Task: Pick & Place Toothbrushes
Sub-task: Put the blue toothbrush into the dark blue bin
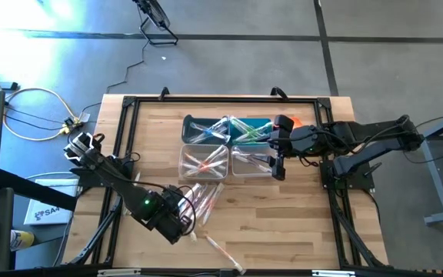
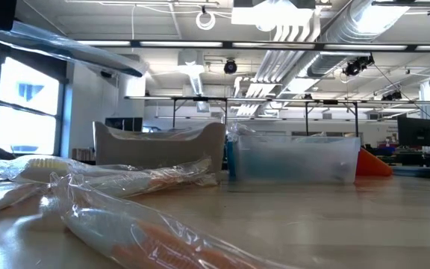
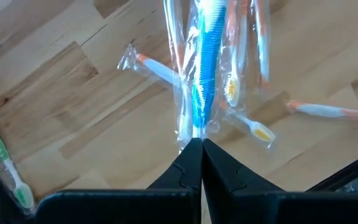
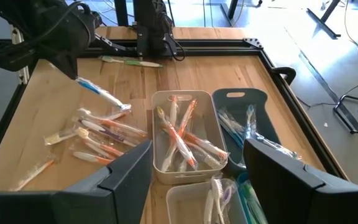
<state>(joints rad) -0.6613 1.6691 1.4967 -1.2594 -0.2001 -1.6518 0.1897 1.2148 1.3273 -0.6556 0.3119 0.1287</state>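
Toothbrush with the blue handle [image 3: 202, 68] is being pinched by its wrapper end in the left gripper [image 3: 196, 148], whose fingers are pressed together on the clear film; in the right wrist view the same brush [image 4: 102, 93] is hanging clear of the table, so the thin wrapper tail looks like the chosen grab point because it sticks out from the heap. Loose toothbrushes [image 4: 98, 140] are lying scattered on the bare wood just beneath and beside it, mostly orange-red and whitish handles in crinkled wrappers, and one green one [image 4: 131, 61] is lying apart near the far frame rail. Sorting by handle colour seems to be the idea, judging from the bins. White bin [image 4: 156, 127] nearest the pile is holding orange-handled brushes lying crosswise, dark teal bin [image 4: 260, 102] beside it is holding bluish ones, and a clear bin [image 4: 185, 199] close under the right wrist camera is showing whitish and purple handles; a fourth bin [image 1: 206, 129] is showing in the high view, holding green-handled brushes. Right gripper [image 1: 277, 161] is hovering over the bins with fingers spread wide and nothing between them, likely waiting. Wooden table [image 1: 298, 223] is carrying all of it, with an orange cloth [image 2: 372, 164] peeking from behind the bins.
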